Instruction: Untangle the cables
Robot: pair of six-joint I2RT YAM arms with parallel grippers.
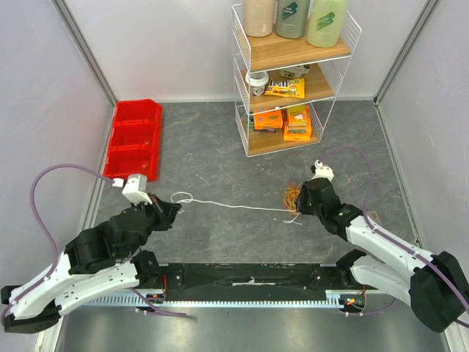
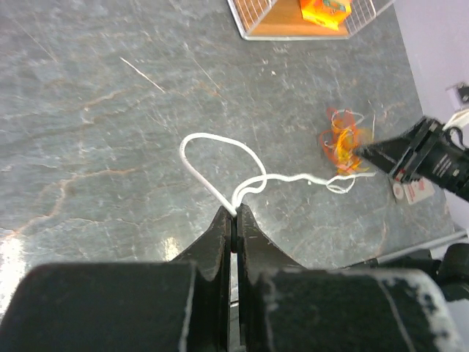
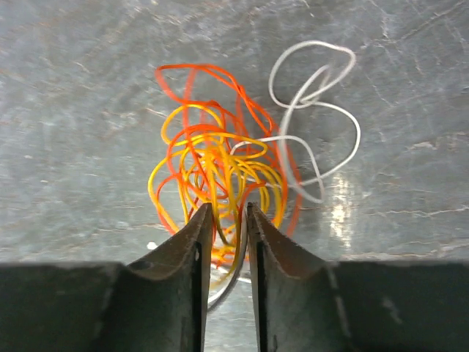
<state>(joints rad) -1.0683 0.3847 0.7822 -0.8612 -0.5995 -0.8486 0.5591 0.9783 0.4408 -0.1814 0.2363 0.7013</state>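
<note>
left: jaws clamped on white cable (image 2: 220, 158) by its loop; pull slow, flat along bench (image 1: 220, 147); arm raised, reaching inward | right: jaws barely apart astride orange-yellow tangle (image 3: 212, 169) at cable's far end, strands between; pin it, don't drag; arm stretched low

White-and-black arms (image 1: 80, 282), purple cables (image 1: 33, 196), tapered black fingers (image 2: 218, 238).

One cable (image 1: 234, 206) lies across the table (image 1: 220, 158) from the left gripper (image 1: 174, 208) to the tangle (image 1: 292, 196) at the right gripper (image 1: 296, 209), a shelf rack (image 1: 240, 95) behind the tangle, bins (image 1: 135, 126) at far left.
</note>
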